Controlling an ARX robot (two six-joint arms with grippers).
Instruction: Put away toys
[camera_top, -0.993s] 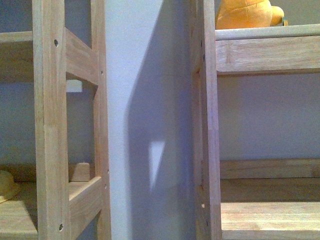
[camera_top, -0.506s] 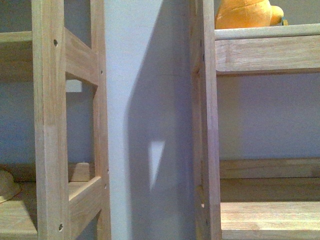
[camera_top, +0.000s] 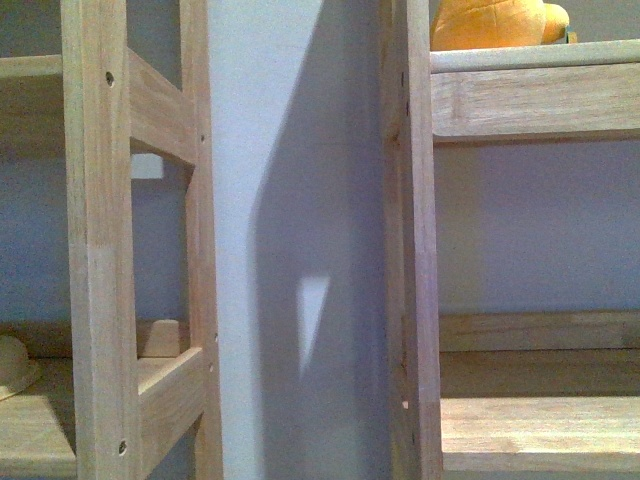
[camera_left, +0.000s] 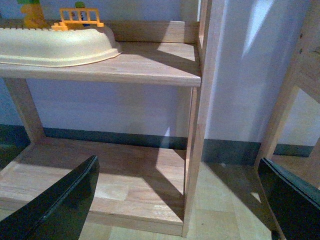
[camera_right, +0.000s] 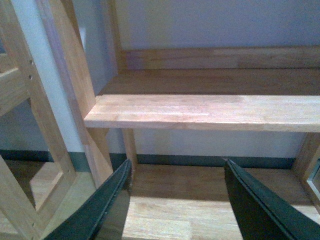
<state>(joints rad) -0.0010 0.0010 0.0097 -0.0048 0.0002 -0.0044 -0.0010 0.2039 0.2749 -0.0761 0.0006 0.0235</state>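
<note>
Wooden shelving (camera_top: 535, 100) slightly higher in frame than before, plush toy (camera_top: 495, 22) atop; both grippers (camera_left: 180, 200) (camera_right: 175, 200) wide, empty.

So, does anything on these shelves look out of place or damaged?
Nothing stands out. The plush sits on the upper right shelf, only partly in view. The left shelf holds a cream tray lying flat. Both grippers are open and empty.

Dim, soft-focus views; a broad diagonal shadow crosses the wall (camera_top: 300, 250)
</note>
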